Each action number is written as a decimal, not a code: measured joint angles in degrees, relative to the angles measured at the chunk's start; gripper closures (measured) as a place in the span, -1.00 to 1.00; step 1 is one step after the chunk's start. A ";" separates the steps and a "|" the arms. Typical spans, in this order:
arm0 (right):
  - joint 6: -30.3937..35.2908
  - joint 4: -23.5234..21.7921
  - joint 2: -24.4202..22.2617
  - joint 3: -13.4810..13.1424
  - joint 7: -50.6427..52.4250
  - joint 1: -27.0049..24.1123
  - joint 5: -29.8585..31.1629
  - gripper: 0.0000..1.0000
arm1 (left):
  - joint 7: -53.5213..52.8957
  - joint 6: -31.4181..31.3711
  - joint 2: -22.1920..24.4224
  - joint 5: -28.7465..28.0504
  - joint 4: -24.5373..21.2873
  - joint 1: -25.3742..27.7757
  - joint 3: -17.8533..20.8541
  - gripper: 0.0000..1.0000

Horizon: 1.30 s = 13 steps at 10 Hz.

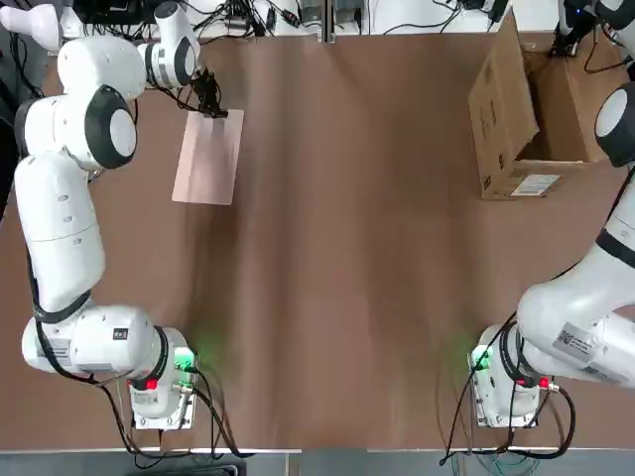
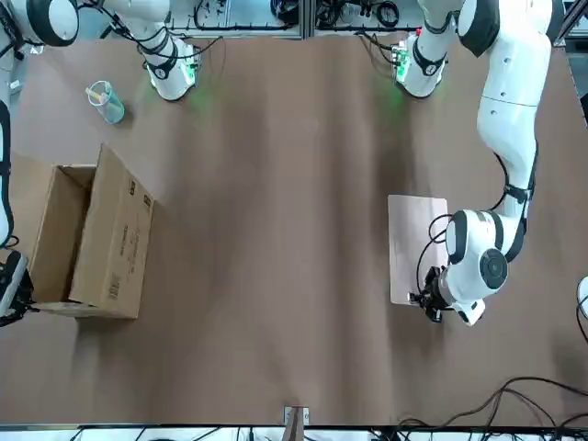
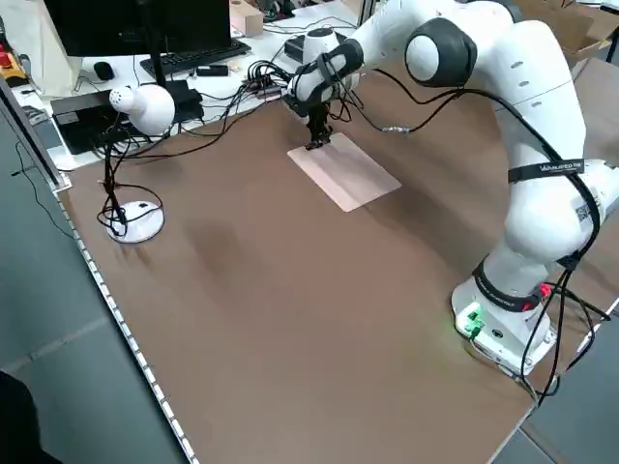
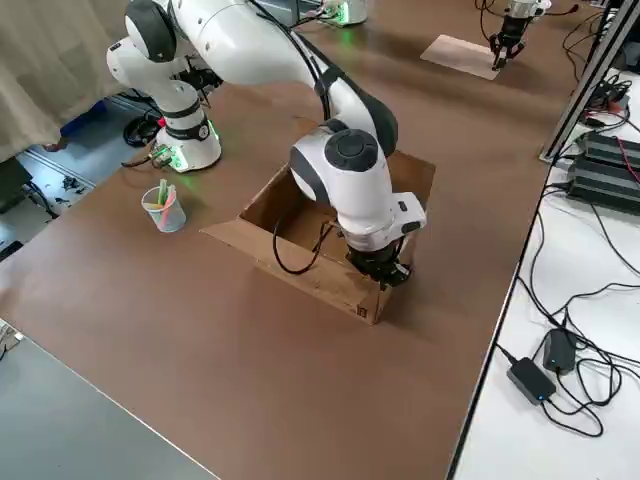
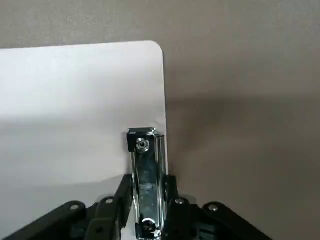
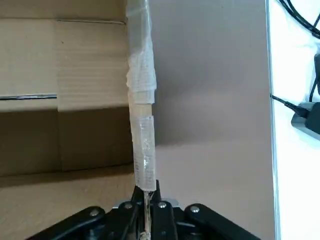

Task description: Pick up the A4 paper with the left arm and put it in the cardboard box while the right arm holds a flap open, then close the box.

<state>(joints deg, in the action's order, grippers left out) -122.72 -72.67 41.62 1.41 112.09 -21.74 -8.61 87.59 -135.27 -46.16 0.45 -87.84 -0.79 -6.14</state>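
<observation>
A: Where is the A4 paper (image 1: 208,157) relative to the cardboard box (image 1: 536,114)?

B: Well apart from it, lying flat on the table (image 1: 347,248) at the opposite, left-arm side. The box sits open, one flap (image 2: 112,241) standing up on the side nearer the paper.

A: And the left gripper (image 5: 147,210)?

B: At the paper's short edge farthest from the box's side of the robot's base, its fingers (image 5: 120,197) drawn in narrow on the silver clip (image 5: 146,175).

A: The right gripper (image 6: 146,220)?

B: At the box's outer edge, fingers pinched tight on a taped flap edge (image 6: 141,120) that stands on end.

A: Anything else near the box?

B: A plastic cup (image 2: 106,101) stands beside it, not touching.
</observation>
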 joint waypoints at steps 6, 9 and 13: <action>3.12 0.13 -0.34 0.70 -0.14 1.33 -0.45 0.89 | 0.00 1.04 1.58 -1.39 1.45 -0.17 0.00 0.37; 5.66 0.09 -1.67 0.81 -3.06 4.49 -0.50 0.89 | 0.00 4.61 4.39 -1.40 1.64 -0.27 -0.05 0.37; 10.67 0.00 -5.37 1.05 -10.93 9.89 -0.70 0.89 | -0.07 9.07 9.47 -1.46 1.83 -0.61 -0.23 0.37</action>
<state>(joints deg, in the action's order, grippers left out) -112.05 -72.67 36.26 2.47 101.15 -11.85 -9.30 87.51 -126.21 -36.69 -1.01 -86.01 -1.40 -6.37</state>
